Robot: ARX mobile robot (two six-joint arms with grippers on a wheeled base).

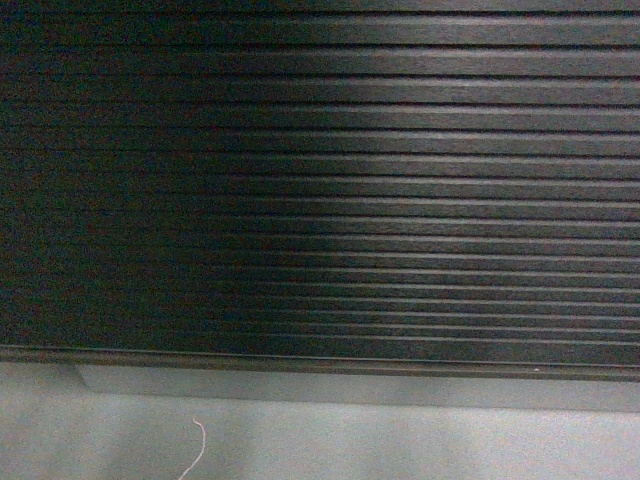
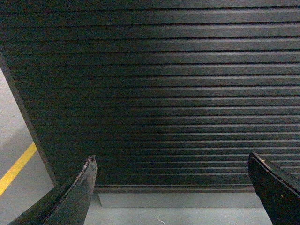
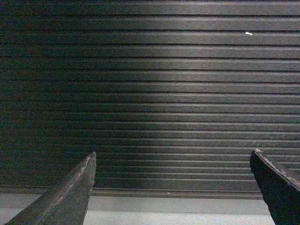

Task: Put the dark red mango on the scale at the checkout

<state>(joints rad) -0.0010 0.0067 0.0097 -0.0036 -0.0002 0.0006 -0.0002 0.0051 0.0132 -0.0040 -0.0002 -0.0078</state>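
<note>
The checkout (image 1: pixel 320 200) fills the head view as a dark front of horizontal ribbed slats over a grey base (image 1: pixel 350 388). Neither the dark red mango nor the scale is in view. In the left wrist view my left gripper (image 2: pixel 172 159) is open, its two dark fingers wide apart with nothing between them, facing the slatted checkout (image 2: pixel 154 93). My right gripper (image 3: pixel 173 157) is open too and holds nothing, pointing at the same slats (image 3: pixel 150 93). Neither gripper shows in the head view.
Grey floor (image 1: pixel 400 445) runs along the foot of the counter, with a thin pale string (image 1: pixel 197 447) lying on it. The counter's left corner edge (image 2: pixel 26 117) shows in the left wrist view, with a yellow floor line (image 2: pixel 16 168) beyond it.
</note>
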